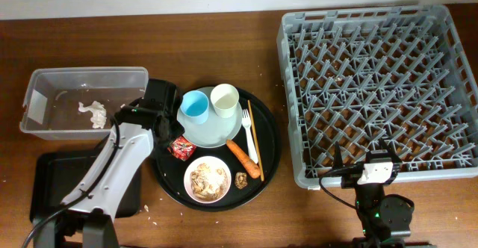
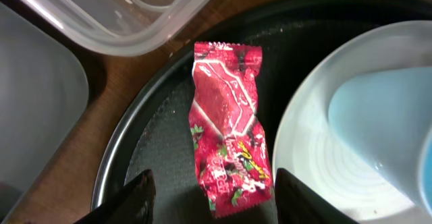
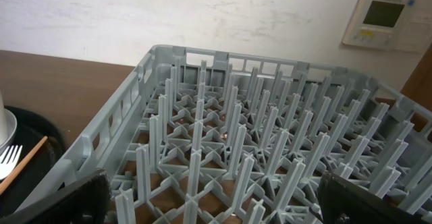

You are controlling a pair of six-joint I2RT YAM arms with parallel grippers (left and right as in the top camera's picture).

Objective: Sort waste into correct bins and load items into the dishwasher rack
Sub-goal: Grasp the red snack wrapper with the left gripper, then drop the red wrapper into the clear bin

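Toward the worktop's left edge, the left gripper (image 2: 217,200) hangs with its jaws apart over the wrapper (image 2: 228,137), whose near end lies between the fingertips. The wrapper's long axis runs straight ahead, crosswise to the closing line, so the jaws would pinch its narrow width. It is crinkled glossy red film on the matte black round tray (image 2: 155,150). Beyond it, the clear tub (image 2: 128,21) holds a tissue (image 1: 93,112). The right gripper (image 3: 219,200), also spread, sits well apart at the rack (image 3: 270,150).

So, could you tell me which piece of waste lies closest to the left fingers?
The red wrapper, on the round black tray directly ahead of the open left fingers; carrot, brown lump and tissue lie farther off.
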